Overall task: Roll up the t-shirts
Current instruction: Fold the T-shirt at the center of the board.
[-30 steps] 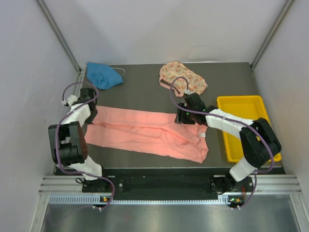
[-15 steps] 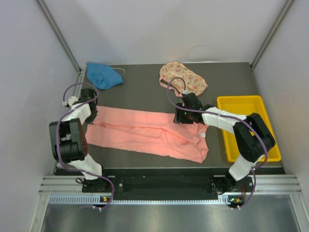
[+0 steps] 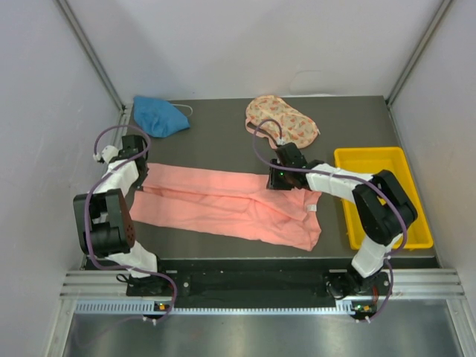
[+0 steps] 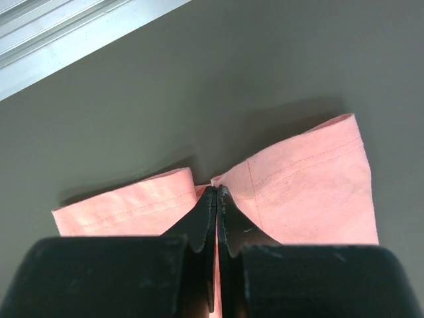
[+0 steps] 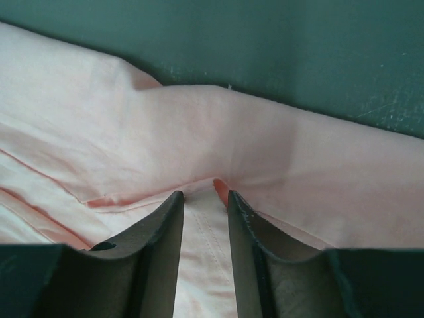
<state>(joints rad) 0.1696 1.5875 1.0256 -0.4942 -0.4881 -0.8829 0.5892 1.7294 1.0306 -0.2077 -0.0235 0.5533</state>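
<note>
Pink tee (image 3: 216,197) hem clamped between left fingers (image 4: 202,225), right fingers (image 5: 162,232) apart astride fold

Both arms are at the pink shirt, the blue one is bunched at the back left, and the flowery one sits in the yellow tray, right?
Not quite. The top view shows the flowery shirt on the table, farther back and left of the yellow tray, not in it. The rest is right.

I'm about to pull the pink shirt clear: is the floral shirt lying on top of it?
No, in the top view the floral t-shirt lies apart from the salmon-pink t-shirt, with bare table between them.
</note>
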